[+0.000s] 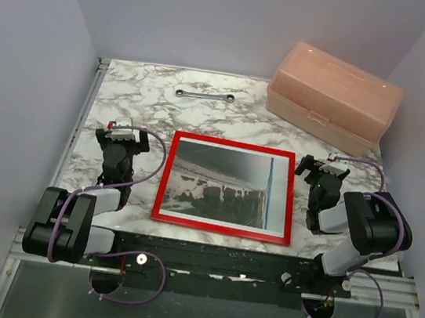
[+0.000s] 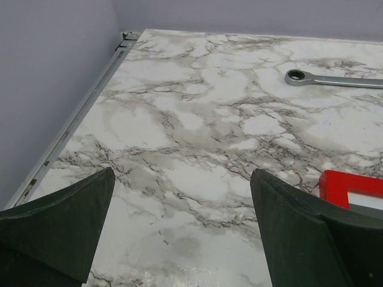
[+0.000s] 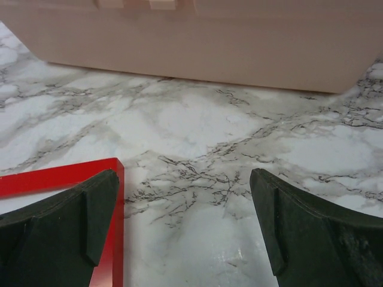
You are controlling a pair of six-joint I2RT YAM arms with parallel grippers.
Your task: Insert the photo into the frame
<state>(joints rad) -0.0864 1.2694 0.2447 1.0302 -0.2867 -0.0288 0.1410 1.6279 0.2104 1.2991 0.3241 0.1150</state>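
Observation:
The frame (image 1: 233, 143) lies flat in the middle of the marble table, red face up. The photo (image 1: 220, 185), a grey-green blurry print with a thin blue line near its right side, shows inside the red border. My left gripper (image 1: 124, 134) is held open above the table left of the frame, with only bare marble between its fingers (image 2: 182, 174). The frame's far corner (image 2: 336, 183) shows at its right. My right gripper (image 1: 322, 170) is held open right of the frame, empty (image 3: 184, 176), with the frame's red corner (image 3: 66, 177) by its left finger.
A pink plastic box (image 1: 334, 97) stands at the back right, filling the top of the right wrist view (image 3: 197, 42). A metal wrench (image 1: 204, 94) lies behind the frame, also visible in the left wrist view (image 2: 335, 79). Grey walls enclose the table on three sides.

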